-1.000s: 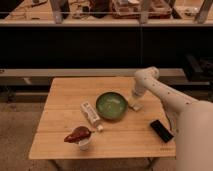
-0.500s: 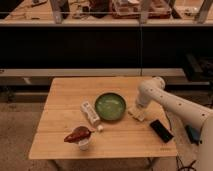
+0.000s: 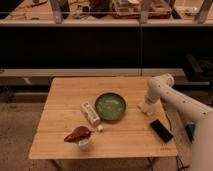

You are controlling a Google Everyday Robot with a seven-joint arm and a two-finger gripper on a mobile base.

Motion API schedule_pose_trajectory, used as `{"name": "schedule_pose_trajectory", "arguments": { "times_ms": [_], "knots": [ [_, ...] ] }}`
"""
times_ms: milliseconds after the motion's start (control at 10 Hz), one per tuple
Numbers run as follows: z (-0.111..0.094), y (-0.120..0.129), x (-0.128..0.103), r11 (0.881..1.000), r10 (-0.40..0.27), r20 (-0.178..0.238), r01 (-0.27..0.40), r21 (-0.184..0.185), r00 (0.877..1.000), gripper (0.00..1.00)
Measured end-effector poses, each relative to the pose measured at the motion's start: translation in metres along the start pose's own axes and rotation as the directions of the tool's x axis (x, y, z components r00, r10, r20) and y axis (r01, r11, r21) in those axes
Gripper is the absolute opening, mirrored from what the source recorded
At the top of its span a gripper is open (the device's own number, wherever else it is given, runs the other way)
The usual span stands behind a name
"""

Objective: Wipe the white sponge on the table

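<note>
The white sponge [image 3: 145, 108] lies flat on the light wooden table [image 3: 70, 95], just right of the green bowl [image 3: 110, 106]. My gripper [image 3: 146, 103] reaches in from the right on the white arm and points down onto the sponge. It is shut on the sponge and presses it against the table top, hiding the sponge's upper part.
A white printed carton [image 3: 90, 113] lies left of the bowl, with a white cap at its lower end. A white cup with a red-brown object [image 3: 80, 136] stands front left. A black phone-like slab [image 3: 161, 130] lies front right. Dark shelving runs behind the table.
My gripper has moved with the sponge from beside the bowl's upper right toward the front and right, dragging it across the table.
</note>
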Motion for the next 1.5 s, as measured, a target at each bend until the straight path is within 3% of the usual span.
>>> {"name": "schedule_pose_trajectory", "arguments": {
  "times_ms": [200, 400, 700, 900, 1200, 1500],
  "knots": [
    [0.003, -0.02, -0.01, 0.998, 0.062, -0.013, -0.062, 0.012, 0.998, 0.0],
    [0.006, -0.021, -0.038, 0.996, 0.094, -0.022, -0.094, -0.008, 0.995, 0.0],
    [0.0, -0.001, -0.076, 0.997, 0.063, -0.011, -0.063, -0.044, 0.998, 0.0],
    [-0.003, 0.019, -0.086, 0.998, 0.011, -0.008, -0.011, -0.064, 1.0, 0.0],
    [0.0, 0.051, -0.066, 0.994, -0.07, -0.028, 0.067, -0.091, 0.997, 0.0],
    [0.003, 0.063, -0.037, 0.99, -0.099, -0.042, 0.094, -0.102, 0.994, 0.0]
  ]
}}
